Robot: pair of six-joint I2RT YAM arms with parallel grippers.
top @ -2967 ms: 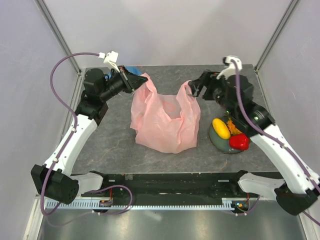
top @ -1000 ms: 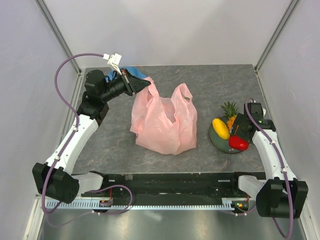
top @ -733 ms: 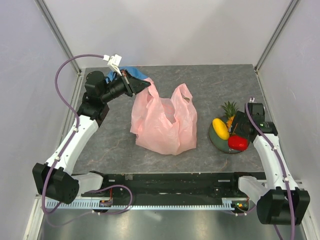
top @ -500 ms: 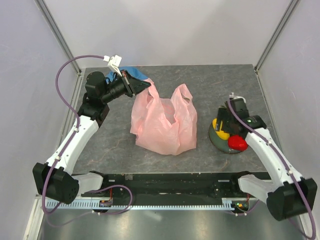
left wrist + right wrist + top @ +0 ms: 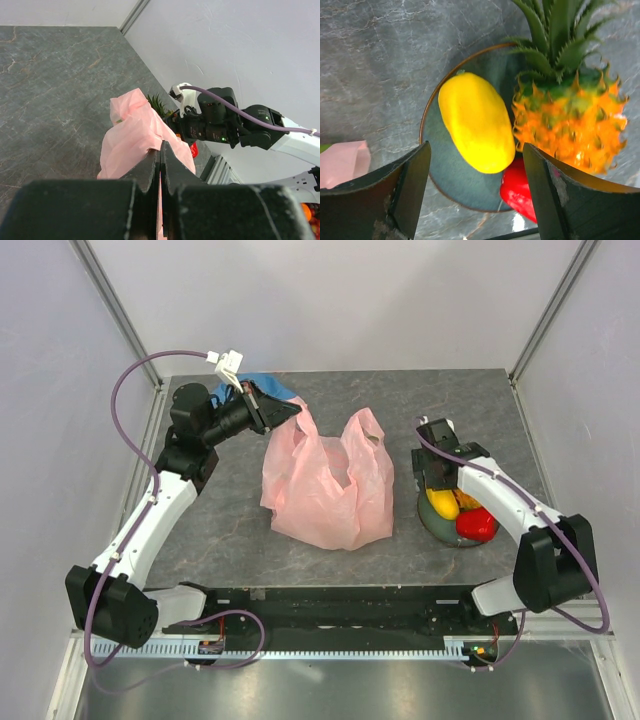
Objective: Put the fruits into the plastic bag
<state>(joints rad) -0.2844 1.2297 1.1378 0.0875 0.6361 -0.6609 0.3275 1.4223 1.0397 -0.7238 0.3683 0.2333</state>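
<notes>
our left gripper (image 5: 160,159) pinches a handle of the pink bag (image 5: 325,485), blue cloth (image 5: 264,381) just behind. our right gripper (image 5: 476,146) hangs spread over the mango (image 5: 475,117) on the plate (image 5: 445,177), with the pineapple (image 5: 570,127) and red fruit (image 5: 517,192) crowding it.

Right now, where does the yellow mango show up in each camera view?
Top external: yellow mango on the dark plate, at right.
Left wrist: not in view.
Right wrist: mango at centre, left of the pineapple.
Shared landmark: the pink plastic bag, seen in all three views, left of the mango.
</notes>
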